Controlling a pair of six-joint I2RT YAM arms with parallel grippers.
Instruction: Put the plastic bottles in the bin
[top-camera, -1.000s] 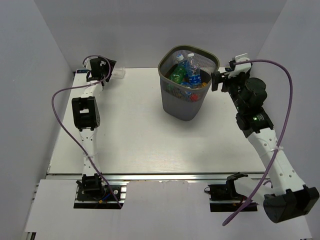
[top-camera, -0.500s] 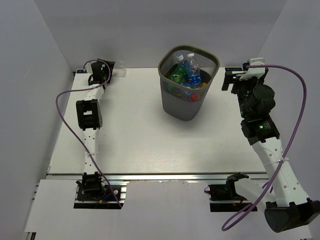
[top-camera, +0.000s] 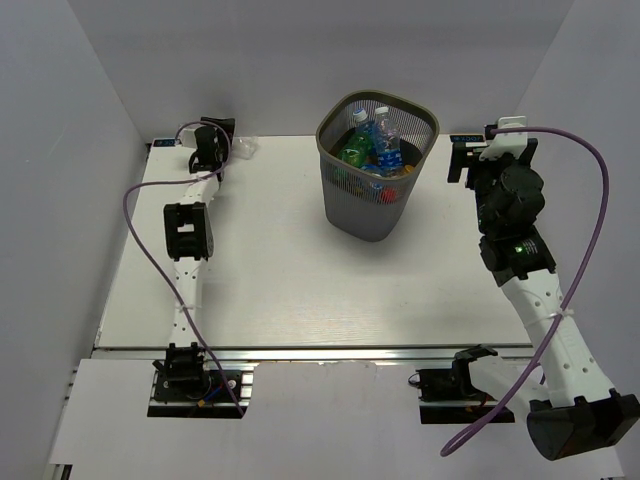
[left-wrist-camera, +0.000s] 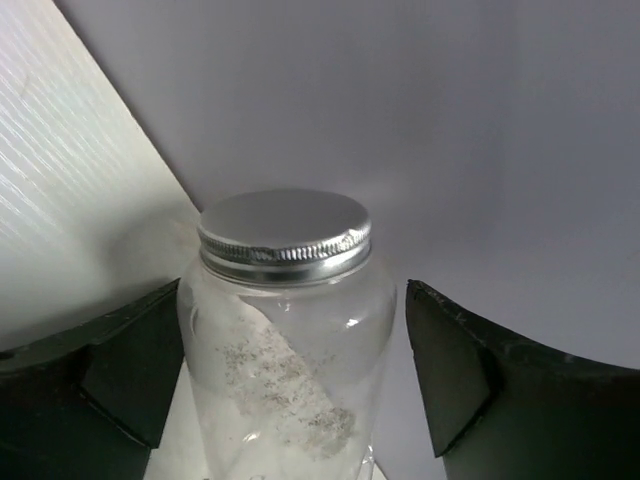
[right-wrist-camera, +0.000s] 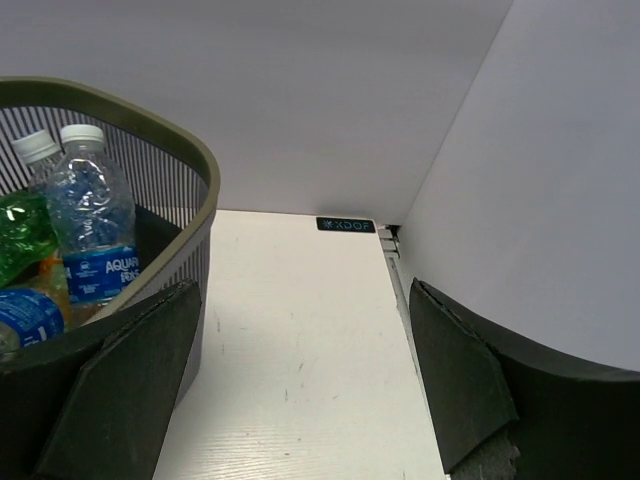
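A clear bottle with a silver cap (left-wrist-camera: 285, 330) sits at the table's far left, by the back wall; it also shows in the top view (top-camera: 244, 147). My left gripper (left-wrist-camera: 295, 345) is open with one jaw on each side of it, and in the top view the left gripper (top-camera: 222, 142) is right beside it. The grey mesh bin (top-camera: 330, 190) stands at the back centre and holds several bottles: blue-labelled clear ones (top-camera: 386, 138), a green one (top-camera: 354, 153) and orange ones. My right gripper (top-camera: 458, 160) is open and empty, just right of the bin (right-wrist-camera: 150, 125).
The side wall (right-wrist-camera: 540, 200) is close on the right of my right gripper. The back wall stands right behind the clear bottle. A small black label (right-wrist-camera: 345, 225) marks the table's far right corner.
My left gripper has come down until its jaws are around the clear bottle. My right gripper has drawn back from the bin's rim toward the right wall.
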